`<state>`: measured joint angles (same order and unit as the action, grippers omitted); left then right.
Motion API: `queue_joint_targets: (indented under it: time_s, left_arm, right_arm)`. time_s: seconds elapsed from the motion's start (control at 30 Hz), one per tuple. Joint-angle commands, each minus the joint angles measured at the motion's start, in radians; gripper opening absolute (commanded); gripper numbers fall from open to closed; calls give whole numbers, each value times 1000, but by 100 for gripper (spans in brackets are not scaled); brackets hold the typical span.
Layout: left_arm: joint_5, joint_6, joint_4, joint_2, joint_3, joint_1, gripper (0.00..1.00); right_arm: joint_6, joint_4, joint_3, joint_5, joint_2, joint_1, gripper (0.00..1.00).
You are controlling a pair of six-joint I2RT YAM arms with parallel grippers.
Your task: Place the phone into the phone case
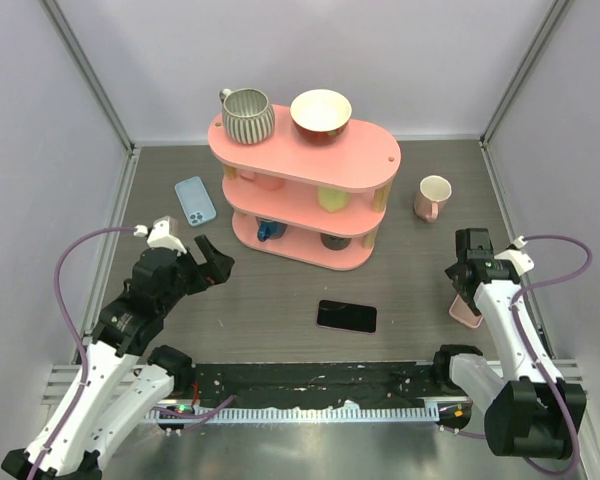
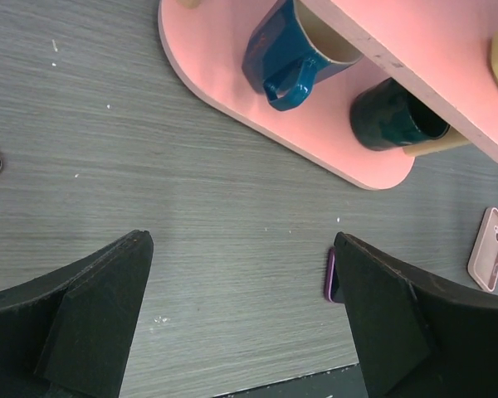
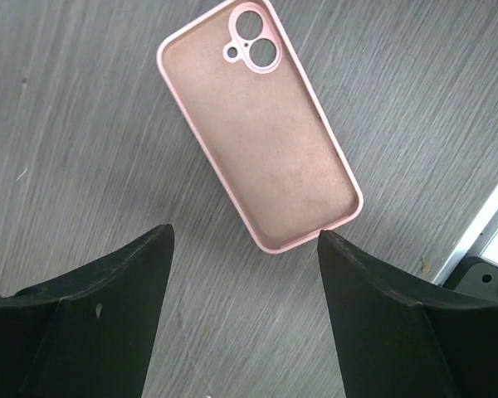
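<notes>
The phone [image 1: 346, 316], black with a pink rim, lies flat near the table's front middle; only its edge [image 2: 331, 275] peeks out beside my left gripper's right finger. The pink phone case [image 3: 261, 124] lies hollow side up near the right edge of the table [image 1: 466, 313], also seen far right in the left wrist view [image 2: 489, 249]. My right gripper [image 3: 245, 232] hovers open just short of the case's near end, with nothing between its fingers [image 1: 464, 288]. My left gripper [image 1: 215, 258] stands open over bare table [image 2: 241, 240], left of the phone.
A pink three-tier shelf [image 1: 370, 150] stands at the back middle, with a striped mug [image 1: 247, 114] and a bowl [image 1: 321, 114] on top, and a blue mug [image 2: 286, 62] and a dark cup [image 2: 390, 116] on its lowest tier. A pink mug [image 1: 433, 197] stands right of it, a light-blue phone-shaped item [image 1: 195, 200] left.
</notes>
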<state>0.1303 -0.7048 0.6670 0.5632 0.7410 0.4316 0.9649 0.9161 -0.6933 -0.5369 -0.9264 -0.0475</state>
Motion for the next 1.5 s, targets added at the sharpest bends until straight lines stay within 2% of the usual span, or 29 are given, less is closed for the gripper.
queue_joint_targets:
  time_s: [0.0, 0.17, 0.33, 0.47, 0.57, 0.7, 0.73, 1.0, 1.13, 1.33, 1.47]
  left_arm:
    - [32, -15, 6, -22, -6, -4, 96]
    - [61, -2, 6, -51, -15, -4, 96]
    - [66, 14, 5, -51, -15, -4, 96]
    - [72, 11, 5, -63, -20, -4, 97]
    - [72, 8, -6, -72, -28, -4, 97]
    - [71, 10, -12, -65, -31, -4, 97]
    - [69, 10, -10, -60, -29, -4, 97]
    - [75, 11, -9, -49, -26, -4, 97]
    - [75, 16, -12, -65, -29, -4, 97]
    - [69, 21, -20, -69, -32, -4, 97]
    - [69, 25, -20, -72, -31, -4, 97]
  right_arm:
    - [-34, -123, 20, 20, -48, -54, 75]
    - [-60, -209, 37, 26, -75, -130, 75]
    - [-116, -330, 64, 127, -124, -210, 79]
    - [-149, -379, 57, 117, -179, -224, 78]
    - [-195, -436, 57, 167, -238, -223, 75]
    - [-299, -490, 63, 267, -295, -222, 63]
    - [-305, -490, 63, 268, -305, -222, 58]
    - [-328, -554, 127, 393, -324, -219, 44]
    - [-338, -565, 136, 439, -335, -203, 32]
    - [-281, -603, 193, 505, -269, -63, 12]
    - [-227, -611, 239, 523, -235, 29, 2]
